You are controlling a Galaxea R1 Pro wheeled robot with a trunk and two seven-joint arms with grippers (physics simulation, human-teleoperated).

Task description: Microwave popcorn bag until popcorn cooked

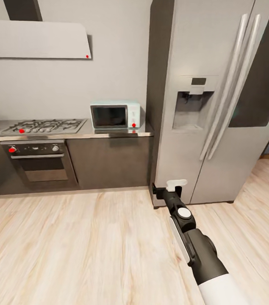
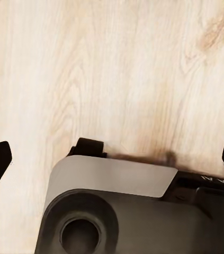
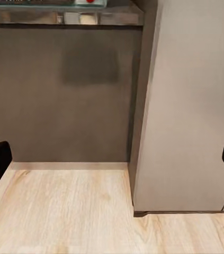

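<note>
Head view: microwave (image 1: 115, 115) at the counter's (image 1: 109, 134) right end beside the fridge (image 1: 210, 101), right tool (image 1: 168, 188) extended low, left wrist view: wood floor (image 2: 112, 74), both tools' fingers spread, released.

On the countertop (image 1: 109, 134): microwave (image 1: 115, 115) at the right end, just beside the fridge (image 1: 210, 101); hob (image 1: 43, 126) left, above the oven (image 1: 39, 163).
</note>
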